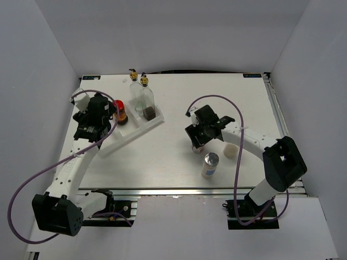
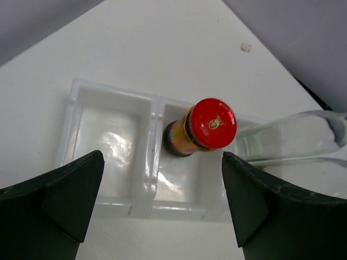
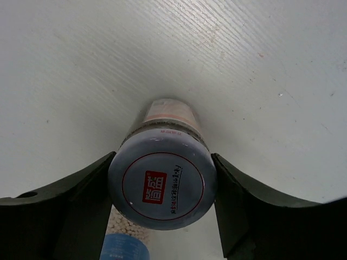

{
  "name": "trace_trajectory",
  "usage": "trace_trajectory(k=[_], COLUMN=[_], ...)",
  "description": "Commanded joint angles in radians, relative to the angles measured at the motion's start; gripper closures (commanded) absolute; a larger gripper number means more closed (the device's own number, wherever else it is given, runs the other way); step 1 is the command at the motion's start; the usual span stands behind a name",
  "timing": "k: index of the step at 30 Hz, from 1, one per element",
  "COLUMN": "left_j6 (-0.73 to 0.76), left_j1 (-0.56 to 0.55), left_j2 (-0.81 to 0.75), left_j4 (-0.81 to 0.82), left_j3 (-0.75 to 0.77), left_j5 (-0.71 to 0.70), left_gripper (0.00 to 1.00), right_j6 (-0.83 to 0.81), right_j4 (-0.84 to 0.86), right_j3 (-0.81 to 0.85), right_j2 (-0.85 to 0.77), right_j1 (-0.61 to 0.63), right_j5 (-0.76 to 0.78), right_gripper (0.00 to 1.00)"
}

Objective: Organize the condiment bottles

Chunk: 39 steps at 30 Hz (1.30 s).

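Note:
My right gripper [image 3: 162, 158] is shut on a small jar with a printed label lid [image 3: 162, 184], one finger pressed on each side of the lid, and the jar stands on the table. In the top view this gripper [image 1: 199, 142] is at centre right, covering most of the jar. The red-lidded dark jar [image 2: 203, 127] stands upright in a compartment of the white tray [image 2: 103, 135]. My left gripper [image 2: 162, 162] hovers open just short of it, holding nothing. Two tall glass bottles [image 1: 134, 86] [image 1: 147, 100] stand in the tray's far end. A silver-capped shaker [image 1: 210, 164] stands near the front.
A pale round container [image 1: 231, 149] sits on the table right of the right gripper. The tray [image 1: 135, 130] lies diagonally at back left with one compartment unfilled [image 2: 103, 146]. White walls close the table in on three sides.

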Motion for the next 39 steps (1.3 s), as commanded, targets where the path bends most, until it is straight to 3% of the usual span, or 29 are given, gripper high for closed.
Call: trace_trajectory(k=[1,3,6,8,14,18,23,27,31,39], left_j6=[-0.07,-0.087,-0.11,-0.118,-0.135,-0.151,-0.162,-0.164,-0.161,-0.155], left_j1=[0.006,0.006,0.006,0.006,0.006,0.004,0.006,0.006,0.004,0.006], left_j2=[-0.092,-0.136,-0.228,-0.278,-0.328,-0.344,-0.354,-0.368,-0.365,-0.348], left_j4=[-0.08,-0.092,-0.1,-0.11,-0.129,-0.115,-0.116,-0.101,-0.09,-0.069], left_j3=[-0.062,-0.094,-0.176,-0.222,-0.24,-0.262,-0.271,-0.282,-0.285,-0.297], left_j5=[0.003,0.014,0.011,0.003,-0.05,-0.058,-0.063,-0.057,-0.037,-0.014], left_gripper=[0.02,0.02,0.02,0.02,0.02,0.02,0.02,0.02,0.02,0.02], right_j6=[0.016,-0.019,-0.06,-0.079,-0.128,-0.134,-0.136,-0.09,-0.087,-0.091], right_j4=[-0.022,0.001,0.033,0.05,0.115,0.141,0.121,0.15,0.196,0.322], right_j3=[0.067,0.071,0.071,0.11,0.31,0.485,0.743,0.967,1.076,1.113], right_j2=[-0.014,-0.026,-0.055,-0.057,0.028,0.173,0.365,0.532,0.627,0.732], right_j1=[0.014,0.037,0.078,0.121,0.265,0.322,0.367,0.37,0.37,0.37], right_j5=[0.021,0.02,0.007,-0.028,-0.046,-0.086,-0.056,0.059,0.109,0.136], right_gripper=[0.49,0.65,0.82,0.86,0.9,0.91,0.92,0.93,0.93,0.93])
